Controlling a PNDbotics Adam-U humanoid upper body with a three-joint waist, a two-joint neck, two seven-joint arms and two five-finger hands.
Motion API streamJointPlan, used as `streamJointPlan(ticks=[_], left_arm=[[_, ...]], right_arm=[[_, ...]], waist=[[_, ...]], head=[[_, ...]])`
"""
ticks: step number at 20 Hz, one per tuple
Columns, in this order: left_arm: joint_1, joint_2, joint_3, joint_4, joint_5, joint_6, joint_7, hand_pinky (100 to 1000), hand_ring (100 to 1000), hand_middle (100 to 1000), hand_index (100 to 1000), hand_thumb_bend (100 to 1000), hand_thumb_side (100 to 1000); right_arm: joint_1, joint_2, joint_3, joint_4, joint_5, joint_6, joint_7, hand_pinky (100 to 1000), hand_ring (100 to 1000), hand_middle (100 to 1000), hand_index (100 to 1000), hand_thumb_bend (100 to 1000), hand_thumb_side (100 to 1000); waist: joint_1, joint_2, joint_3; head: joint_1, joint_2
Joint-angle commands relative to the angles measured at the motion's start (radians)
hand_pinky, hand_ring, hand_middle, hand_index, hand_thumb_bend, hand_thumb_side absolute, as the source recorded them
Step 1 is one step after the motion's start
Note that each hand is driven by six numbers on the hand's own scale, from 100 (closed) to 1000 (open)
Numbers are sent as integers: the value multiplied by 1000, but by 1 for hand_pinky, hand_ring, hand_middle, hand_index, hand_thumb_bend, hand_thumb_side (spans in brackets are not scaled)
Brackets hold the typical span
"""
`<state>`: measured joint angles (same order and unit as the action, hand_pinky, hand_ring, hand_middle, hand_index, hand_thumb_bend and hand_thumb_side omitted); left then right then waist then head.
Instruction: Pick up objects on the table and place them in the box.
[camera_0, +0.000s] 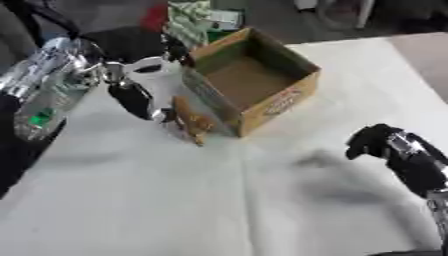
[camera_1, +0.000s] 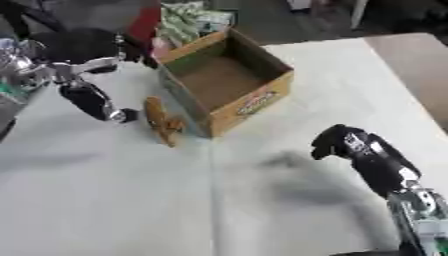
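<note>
The left hand (camera_1: 92, 102) hangs with straight fingers just left of a brown object (camera_1: 162, 121) lying on the bench (camera_1: 131, 200) beside the open box (camera_1: 229, 80). The right hand (camera_1: 346, 142) is curled empty, near right.

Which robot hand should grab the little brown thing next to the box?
Probably the left hand. It hangs right beside the brown object, which lies on the table against the cardboard box. The right hand sits curled and far off, across the white table.

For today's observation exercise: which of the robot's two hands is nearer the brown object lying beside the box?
The left hand, hovering just left of the brown object by the box. The right hand hangs far off, lower right.
</note>
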<state>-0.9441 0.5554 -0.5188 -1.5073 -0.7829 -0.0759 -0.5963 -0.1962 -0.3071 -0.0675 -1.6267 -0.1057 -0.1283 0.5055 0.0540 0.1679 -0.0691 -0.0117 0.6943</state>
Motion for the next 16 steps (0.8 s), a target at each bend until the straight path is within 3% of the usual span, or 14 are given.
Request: streamJointPlan(ticks=[1, 9, 16], left_arm=[[-27, -12, -1, 40, -21, -23, 5, 809, 804, 766, 875, 502, 275], [-21, -46, -9, 133, -47, -63, -2, 814, 809, 765, 870, 525, 259], [-8, -66, -10, 201, -67, -85, -17, 817, 808, 753, 858, 492, 284]], right_arm=[[-7, -19, -3, -8, 4, -1, 4, 617, 594, 581, 613, 100, 872], [-7, -18, -3, -9, 6, 2, 5, 617, 594, 581, 613, 100, 876], [-7, -17, -2, -10, 8, 3, 7, 617, 593, 581, 613, 100, 879]], waist=[[0, -14, -4], [5, -12, -15], [9, -10, -23]], head=[[1, 6], [1, 4], [2, 1]])
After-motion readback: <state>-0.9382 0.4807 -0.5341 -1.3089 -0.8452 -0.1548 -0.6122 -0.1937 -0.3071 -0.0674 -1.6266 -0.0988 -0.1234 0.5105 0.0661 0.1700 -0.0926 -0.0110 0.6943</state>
